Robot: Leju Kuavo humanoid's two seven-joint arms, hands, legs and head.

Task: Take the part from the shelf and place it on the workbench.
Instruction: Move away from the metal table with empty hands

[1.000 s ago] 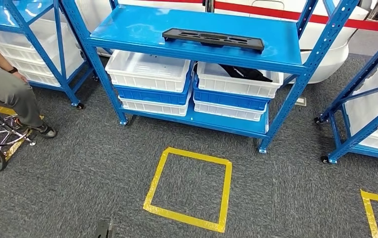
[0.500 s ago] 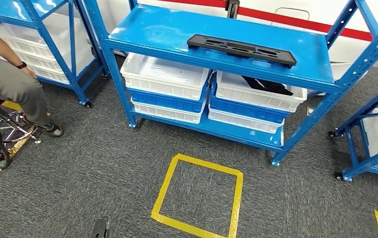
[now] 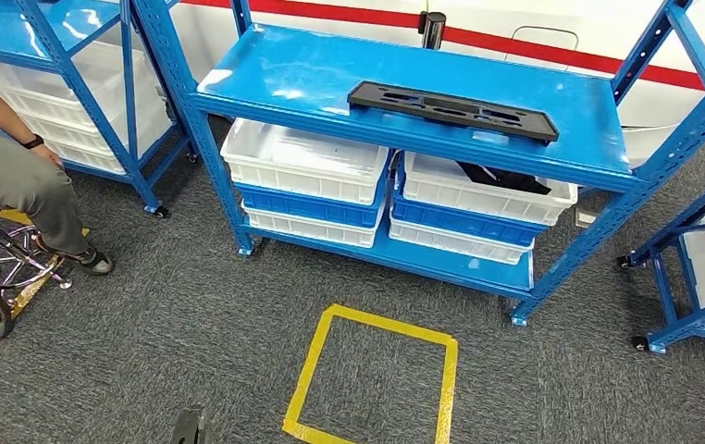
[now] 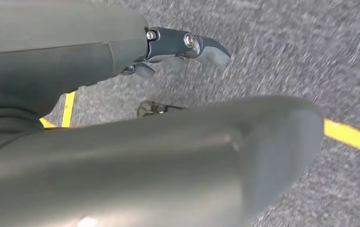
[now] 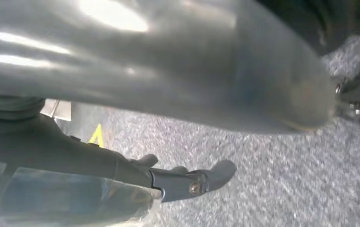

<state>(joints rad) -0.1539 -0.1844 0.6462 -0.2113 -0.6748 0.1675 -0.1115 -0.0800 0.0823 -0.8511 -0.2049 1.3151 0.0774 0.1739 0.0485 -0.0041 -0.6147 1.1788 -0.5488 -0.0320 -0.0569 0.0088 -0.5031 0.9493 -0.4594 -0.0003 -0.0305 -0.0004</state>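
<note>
head view: i see the black part [image 3: 451, 110] lying flat on the top board of the blue shelf [image 3: 284, 69], well apart from both my hands. left wrist view: my left hand [image 4: 168, 85] hangs over grey carpet [image 4: 287, 42], fingers apart, holding nothing. right wrist view: my right hand [image 5: 178, 142] likewise hangs over carpet with its fingers apart, holding nothing.

Seated person [image 3: 11, 176] cut off by left frame edge above the forearm; dark item in right white bin [image 3: 483, 190] half hidden under upper shelf board [image 3: 303, 69], kind unclear; both wrist views motion-blurred, left hand [image 4: 135, 132] and right hand [image 5: 168, 71] close and soft, finger pose unreadable.
</note>
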